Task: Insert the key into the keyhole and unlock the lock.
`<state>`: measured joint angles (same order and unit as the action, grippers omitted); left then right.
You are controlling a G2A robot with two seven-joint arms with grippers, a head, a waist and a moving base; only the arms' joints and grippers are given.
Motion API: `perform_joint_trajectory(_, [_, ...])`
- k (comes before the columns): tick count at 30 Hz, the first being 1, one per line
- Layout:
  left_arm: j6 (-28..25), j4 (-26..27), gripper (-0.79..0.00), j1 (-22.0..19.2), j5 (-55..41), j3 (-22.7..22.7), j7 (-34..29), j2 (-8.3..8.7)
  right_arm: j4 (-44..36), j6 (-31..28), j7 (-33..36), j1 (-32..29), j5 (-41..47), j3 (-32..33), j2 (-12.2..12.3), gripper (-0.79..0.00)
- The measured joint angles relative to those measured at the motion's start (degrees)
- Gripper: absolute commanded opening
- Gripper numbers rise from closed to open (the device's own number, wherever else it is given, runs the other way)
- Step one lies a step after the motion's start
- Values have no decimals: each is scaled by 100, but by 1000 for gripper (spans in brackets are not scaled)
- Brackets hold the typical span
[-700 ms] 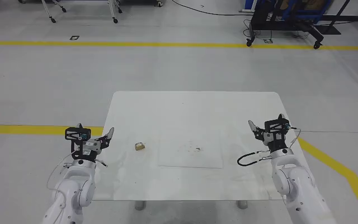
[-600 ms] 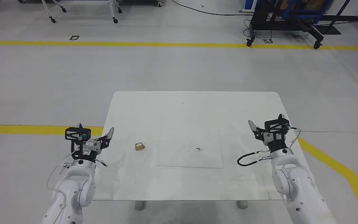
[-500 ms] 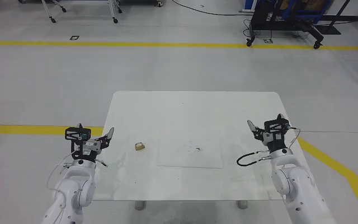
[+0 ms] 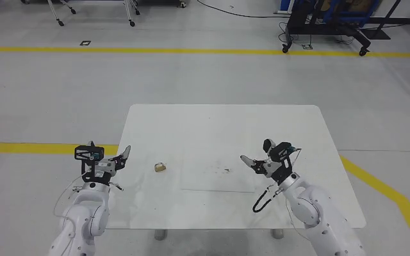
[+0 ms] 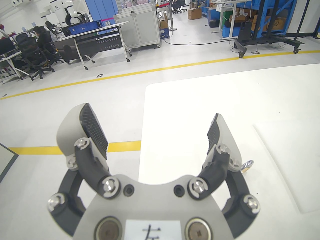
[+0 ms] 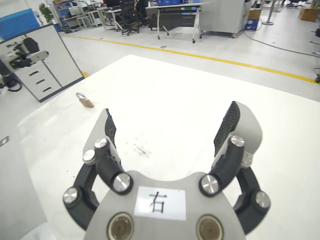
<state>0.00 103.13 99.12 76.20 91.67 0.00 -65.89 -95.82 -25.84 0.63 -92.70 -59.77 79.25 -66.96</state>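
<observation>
Item 1: left label point(image 5: 152, 229), a white rectangle on the grey base plate of the left gripper point(image 5: 151, 113), behind the roots of its two fingers and between two round fittings. It bears one hand-drawn black character, 左 (left), its lower part out of sight. Item 2: right label point(image 6: 160, 202), a white rectangle in the same spot on the right gripper point(image 6: 170, 108), bearing one hand-drawn black character, 右 (right). Markings on cartons and shelving in the room beyond are too small to read.

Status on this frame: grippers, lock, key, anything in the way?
Left gripper open, empty, at table edge. Right gripper open, empty, hovering near key. Padlock lies apart from key, untouched. Nothing blocks either.
</observation>
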Motion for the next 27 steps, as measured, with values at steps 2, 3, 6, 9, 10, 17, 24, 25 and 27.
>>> perform_joint_trajectory(2, [0, 0, 0, 0, 0, 0, 0, 0, 144, -319, 46, 115, 263, -125, -12, 0])
perform_joint_trajectory(3, [0, 0, 0, 0, 0, 0, 0, 0, 244, -559, 96, 192, 459, -209, -18, 0])
perform_joint_trajectory(6, [0, 0, 0, 0, 0, 0, 0, 0, 474, -1268, 348, 426, 818, -431, -20, 0])
perform_joint_trajectory(9, [0, 0, 0, 0, 0, 0, 0, 0, 566, -1923, 606, 687, 521, -625, 3, 0])
perform_joint_trajectory(10, [0, 0, 0, 0, 0, 0, 0, 0, 604, -2118, 615, 752, 368, -674, 11, -3])
perform_joint_trajectory(17, [0, 0, 0, 0, 0, 0, 0, 0, 1022, -3231, 212, 1251, -1036, -964, 59, -83])
perform_joint_trajectory(24, [0, 0, 0, 0, 0, 0, 0, 0, 1555, -3161, -341, 1704, -2616, -1352, 100, -308])
perform_joint_trajectory(25, [0, 0, 0, 0, 0, 0, 0, 0, 1630, -3130, -413, 1754, -2763, -1397, 101, -320])
perform_joint_trajectory(27, [0, 0, 0, 0, 0, 0, 0, 0, 1749, -3041, -515, 1862, -3136, -1500, 111, -345])
